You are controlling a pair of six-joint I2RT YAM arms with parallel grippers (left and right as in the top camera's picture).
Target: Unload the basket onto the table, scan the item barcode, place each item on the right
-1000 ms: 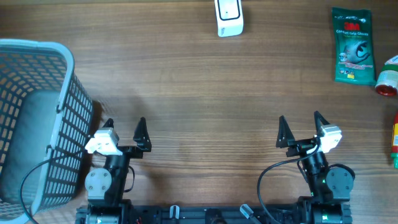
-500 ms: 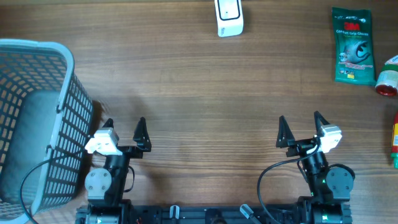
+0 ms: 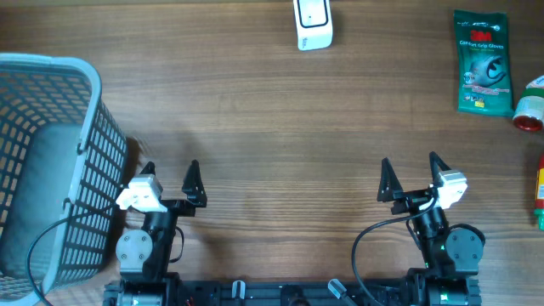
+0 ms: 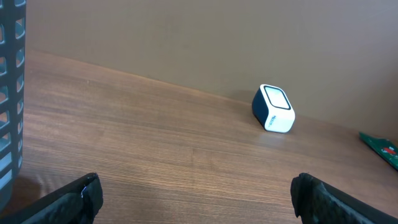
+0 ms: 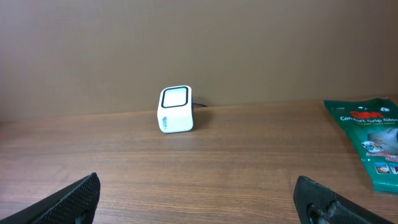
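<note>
A white barcode scanner [image 3: 313,24] with a dark window stands at the table's far edge; it also shows as the scanner [image 4: 273,108] in the left wrist view and the scanner [image 5: 175,109] in the right wrist view. A green packet [image 3: 482,62] lies flat at the far right, seen too as the packet [image 5: 372,135]. My left gripper [image 3: 170,174] hovers open near the front left, nothing between its fingers. My right gripper [image 3: 413,170] is open at the front right, also empty. Both are far from the scanner and the packet.
A grey-blue plastic basket [image 3: 51,161] fills the left side, close to the left arm. At the right edge sit a red-capped item [image 3: 529,106] and a red and yellow item [image 3: 540,191], both partly cut off. A brown wall rises behind the table.
</note>
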